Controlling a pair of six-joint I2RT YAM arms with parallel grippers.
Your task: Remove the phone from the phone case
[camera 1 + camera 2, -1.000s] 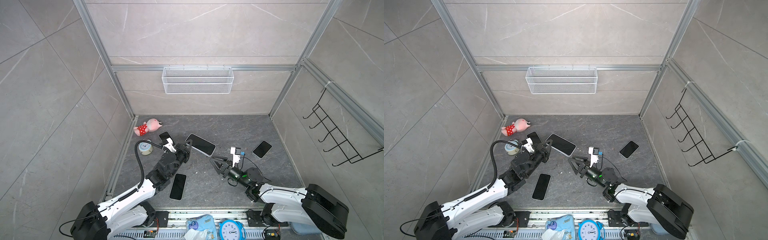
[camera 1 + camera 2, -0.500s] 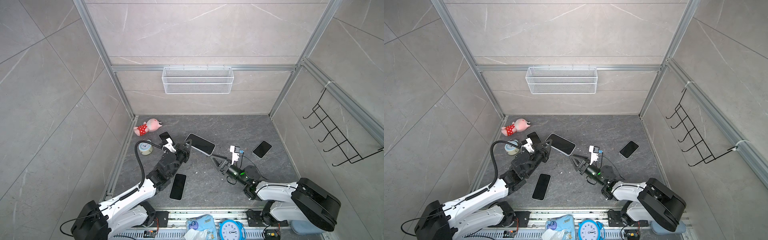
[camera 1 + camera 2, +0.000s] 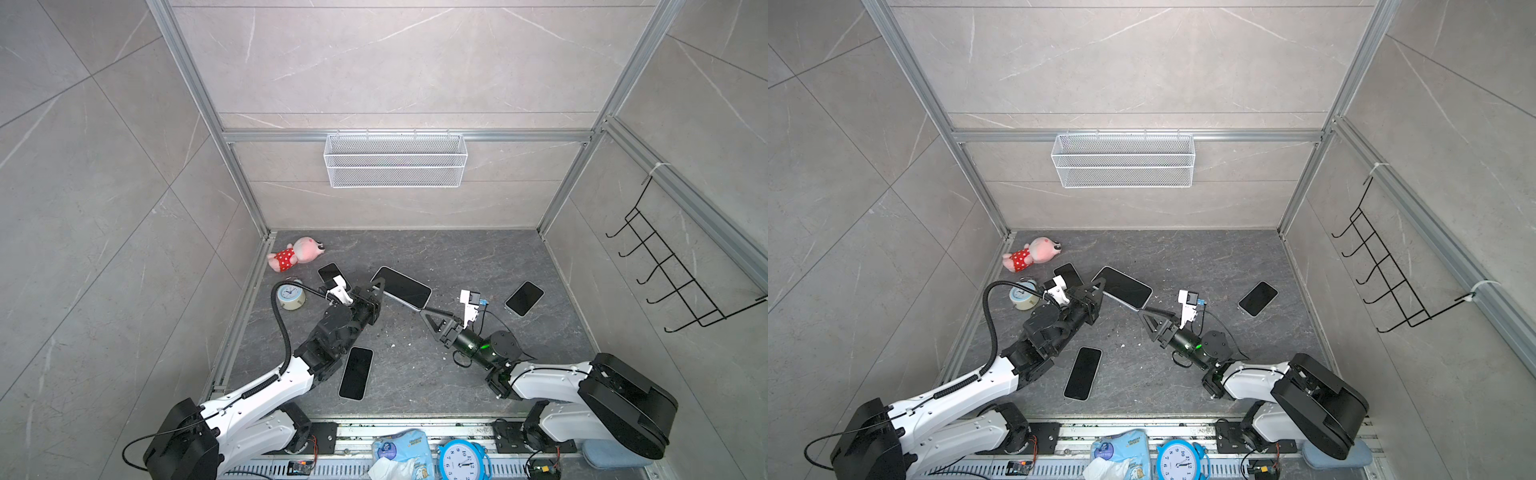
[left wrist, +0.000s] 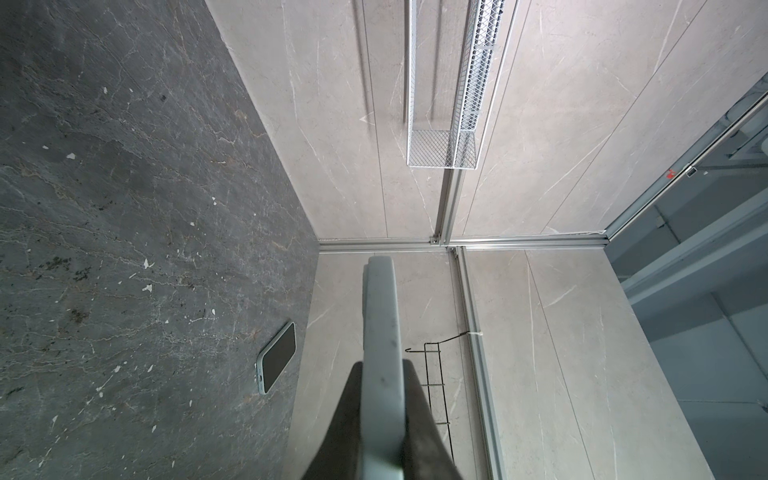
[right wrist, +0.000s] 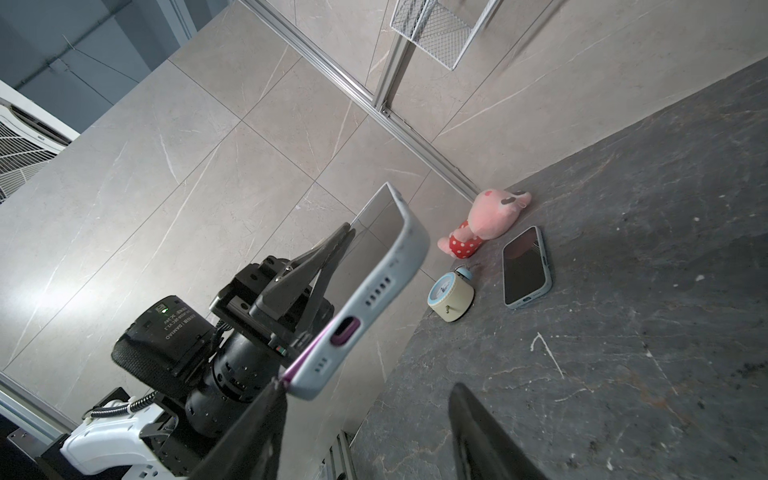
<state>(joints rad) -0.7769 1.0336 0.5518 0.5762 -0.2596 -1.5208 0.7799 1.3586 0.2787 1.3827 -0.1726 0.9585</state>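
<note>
A phone in a pale grey-blue phone case [image 3: 401, 286] [image 3: 1123, 286] hangs tilted above the dark floor. My left gripper [image 3: 377, 287] [image 3: 1098, 287] is shut on one long edge of it. In the left wrist view the case's edge [image 4: 380, 353] runs straight out between the jaws of the left gripper [image 4: 382, 368]. My right gripper [image 3: 428, 316] [image 3: 1144, 316] [image 5: 368, 386] is open at the opposite corner. One of its fingertips [image 5: 276, 390] touches the case's corner, where the phone's purple rim [image 5: 299, 361] shows.
Three other phones lie on the floor [image 3: 355, 373] [image 3: 524, 298] [image 3: 331, 274]. A small alarm clock [image 3: 291, 294] and a pink plush toy [image 3: 295, 253] sit at the back left. A wire basket [image 3: 395, 160] hangs on the rear wall, and a black hook rack [image 3: 665, 270] hangs on the right.
My right gripper has slid forward and left up to the held phone's near corner. The left arm and the phone have stayed put.
</note>
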